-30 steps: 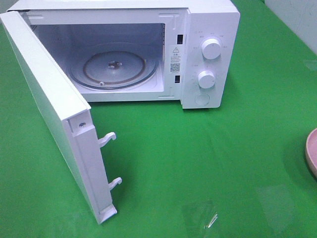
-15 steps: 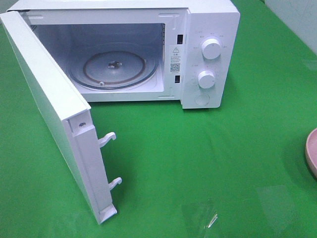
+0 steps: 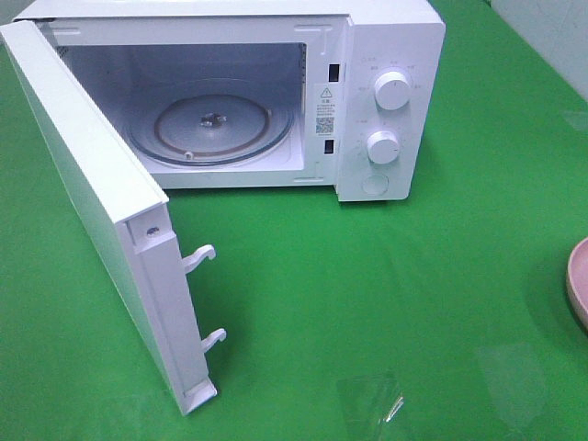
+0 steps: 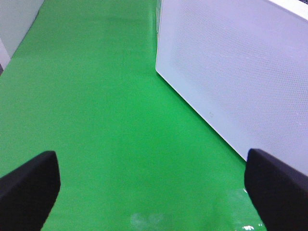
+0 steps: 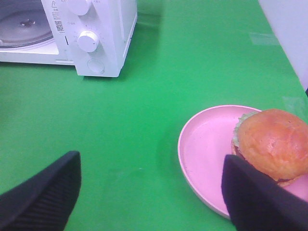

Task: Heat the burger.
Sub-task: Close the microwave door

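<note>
From high above we are looking down at a white microwave [image 3: 276, 92] standing on a green table [image 3: 367, 303], its door [image 3: 101, 220] swung wide, a pink plate [image 3: 580, 280] just clipping the view's right edge. From the left wrist we are peering low and close along the table, past the left gripper [image 4: 154, 192], at what is probably that same door [image 4: 240, 72]. From the right wrist we are hovering near the plate [image 5: 207, 149] and the burger [image 5: 272, 144], looking between the fingers of the right gripper [image 5: 151, 192] toward the microwave's dial panel [image 5: 91, 38], which this view is sharing with the high one.
</note>
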`<state>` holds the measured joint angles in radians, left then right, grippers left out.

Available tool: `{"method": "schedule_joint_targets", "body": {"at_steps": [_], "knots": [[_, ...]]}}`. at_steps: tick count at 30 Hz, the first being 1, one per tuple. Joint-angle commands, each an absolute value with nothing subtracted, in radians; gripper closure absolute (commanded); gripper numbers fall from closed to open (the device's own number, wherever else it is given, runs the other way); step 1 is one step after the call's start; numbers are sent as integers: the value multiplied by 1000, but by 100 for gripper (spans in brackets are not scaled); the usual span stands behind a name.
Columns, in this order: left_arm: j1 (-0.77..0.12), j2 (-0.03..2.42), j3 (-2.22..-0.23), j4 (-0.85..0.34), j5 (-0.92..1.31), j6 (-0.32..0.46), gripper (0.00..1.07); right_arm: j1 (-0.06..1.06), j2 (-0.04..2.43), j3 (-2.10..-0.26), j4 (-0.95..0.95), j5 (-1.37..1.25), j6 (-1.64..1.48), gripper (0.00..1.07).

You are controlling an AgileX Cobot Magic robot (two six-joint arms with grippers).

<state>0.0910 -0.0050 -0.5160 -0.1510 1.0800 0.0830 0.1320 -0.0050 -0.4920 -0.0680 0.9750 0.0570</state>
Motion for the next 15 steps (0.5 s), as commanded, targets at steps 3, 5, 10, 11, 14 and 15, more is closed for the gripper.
{"method": "schedule_joint_targets", "body": {"at_steps": [3,5,10,11,14,15], "knots": [[92,-20,-517,-151,1066,82,8,129,-32,-490,-63,962,43,31],[92,-20,-518,-151,1063,82,8,129,-32,-490,-63,962,43,31],[92,-20,-547,-158,991,78,11,129,-32,-490,-63,962,43,31],[92,-17,-546,-158,946,75,16,129,-32,-490,-63,962,43,31],[92,3,-546,-158,910,74,23,129,-32,-490,-63,962,43,31],[92,37,-546,-158,871,74,36,129,-32,-490,-63,962,43,31]]}}
